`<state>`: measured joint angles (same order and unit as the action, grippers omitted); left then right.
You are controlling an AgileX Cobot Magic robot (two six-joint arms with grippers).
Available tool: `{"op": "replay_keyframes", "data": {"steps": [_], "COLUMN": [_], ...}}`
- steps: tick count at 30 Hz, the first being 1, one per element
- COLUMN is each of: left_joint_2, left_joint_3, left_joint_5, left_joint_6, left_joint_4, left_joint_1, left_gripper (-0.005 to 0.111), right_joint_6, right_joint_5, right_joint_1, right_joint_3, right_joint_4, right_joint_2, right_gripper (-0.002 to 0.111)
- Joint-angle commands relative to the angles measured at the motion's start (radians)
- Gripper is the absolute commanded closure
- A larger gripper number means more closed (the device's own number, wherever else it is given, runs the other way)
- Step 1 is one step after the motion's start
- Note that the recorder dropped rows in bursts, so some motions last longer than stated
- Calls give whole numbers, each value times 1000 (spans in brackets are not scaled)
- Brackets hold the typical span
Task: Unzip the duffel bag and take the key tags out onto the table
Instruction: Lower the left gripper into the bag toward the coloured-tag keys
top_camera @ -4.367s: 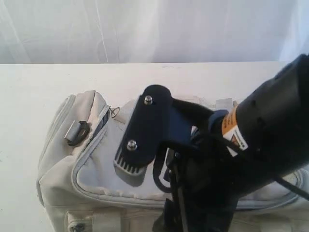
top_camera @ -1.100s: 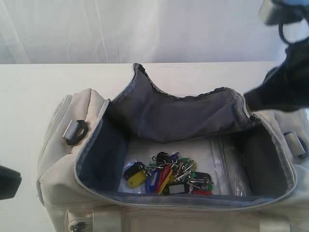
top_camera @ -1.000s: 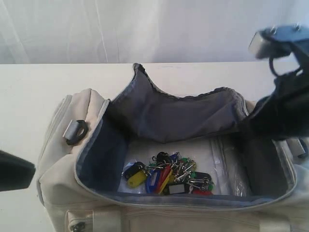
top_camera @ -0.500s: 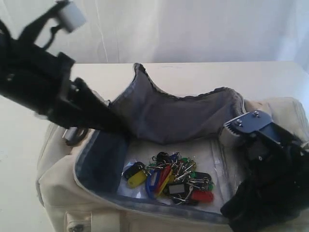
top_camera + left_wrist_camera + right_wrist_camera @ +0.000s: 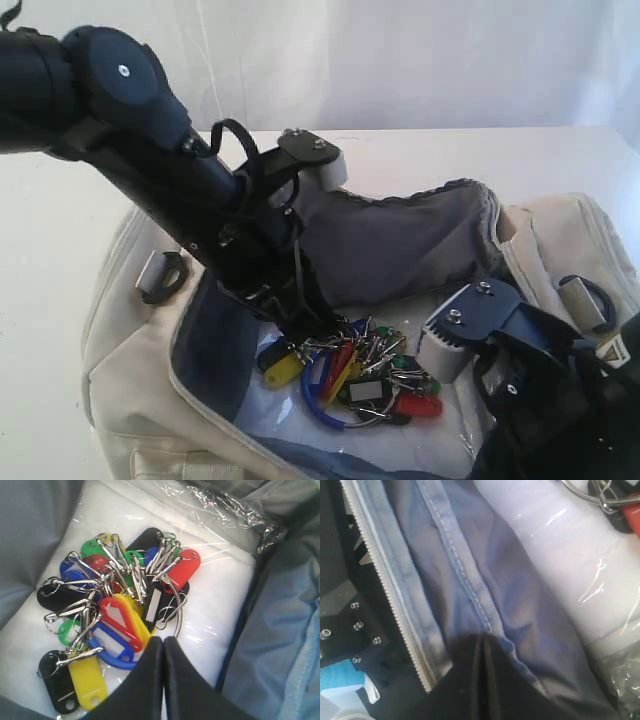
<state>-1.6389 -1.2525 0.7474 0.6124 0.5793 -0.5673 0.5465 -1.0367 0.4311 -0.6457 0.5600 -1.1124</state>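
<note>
Here, the table (image 5: 430, 150) carried the duffel bag (image 5: 125, 390) near its near edge, unzipped and gaping. The right gripper (image 5: 481, 641) was pinched on the bag's lining rim. The left gripper (image 5: 163, 641), closed and empty, hovered just above the key tags (image 5: 122, 605) on the bag floor. Retrieval was in hand; next: open, descend, clamp the bunch.

Table (image 5: 45, 260): white and flat; I see it stretch left of and behind the bag.
Lying on it: duffel bag (image 5: 125, 390), cream, top open.
</note>
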Motion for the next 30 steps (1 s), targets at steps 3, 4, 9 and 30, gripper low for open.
{"op": "replay_keyframes", "data": {"steps": [3,4,9,30], "left_joint_2": [-56,-61,-93,-337], "left_joint_3": [-7,-7,-7,-221], "left_joint_5": [-66,-87,-119,115], "left_joint_6": [12,-11,-71,-274], "left_joint_4": [-39,-58,-76,-211], "left_joint_1": [-14,-14,-14,-17], "left_gripper": [107,107,93,54], "right_joint_6": [-6,-6,-6,-6], "right_joint_5": [-81,-85,-83,-71], "right_joint_1": [9,9,9,9], "right_joint_3": [7,7,7,7], "right_joint_4": [19,19,19,16], "right_joint_2": [-1,3,12,13], "right_gripper": [108,108,108,108]}}
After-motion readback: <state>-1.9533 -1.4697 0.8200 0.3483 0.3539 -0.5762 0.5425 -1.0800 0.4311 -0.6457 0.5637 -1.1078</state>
